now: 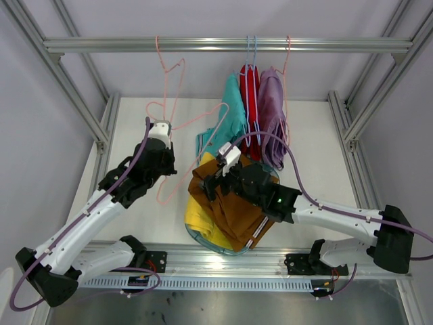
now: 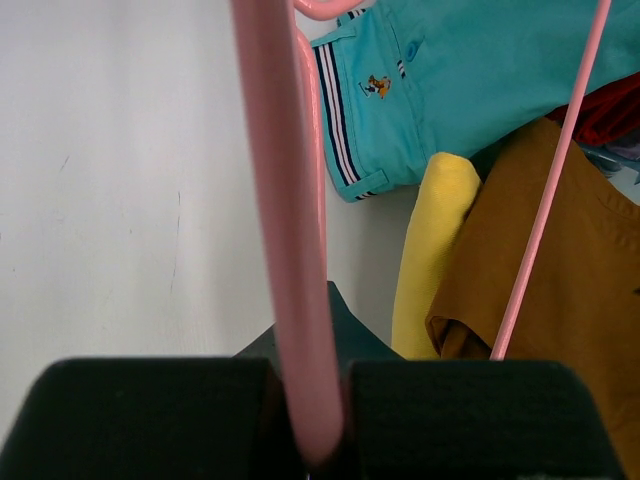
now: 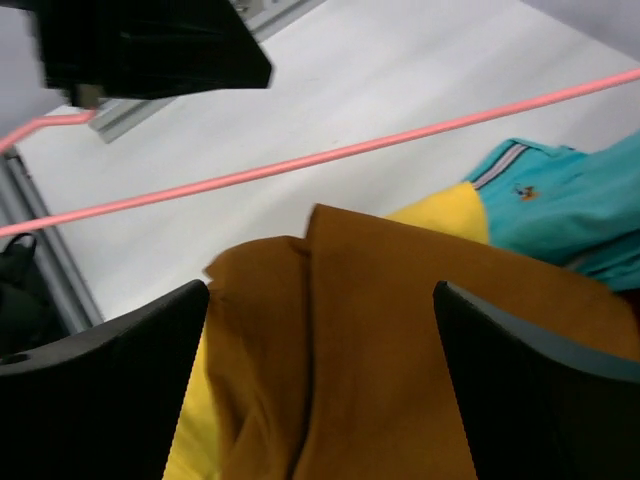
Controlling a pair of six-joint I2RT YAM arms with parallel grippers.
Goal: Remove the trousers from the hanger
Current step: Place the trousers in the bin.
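Observation:
My left gripper (image 1: 161, 130) (image 2: 310, 400) is shut on the wire of a pink hanger (image 1: 177, 125) (image 2: 285, 200) that carries no cloth. The brown trousers (image 1: 233, 206) (image 3: 400, 330) lie crumpled on the yellow trousers (image 1: 199, 217) (image 3: 445, 215) in a heap at the table's middle. My right gripper (image 1: 220, 168) (image 3: 320, 340) hovers open just over the brown cloth, with nothing between its fingers. The teal trousers (image 1: 233, 115) (image 2: 450, 90), red trousers (image 1: 249, 91) and lilac trousers (image 1: 270, 108) hang from the rail on hangers.
A pale blue tub (image 1: 203, 242) holds the heap near the front rail. The metal rail (image 1: 101, 45) crosses the back at the top, with frame posts on both sides. A pink hanger bar (image 3: 300, 165) crosses the right wrist view above the brown cloth.

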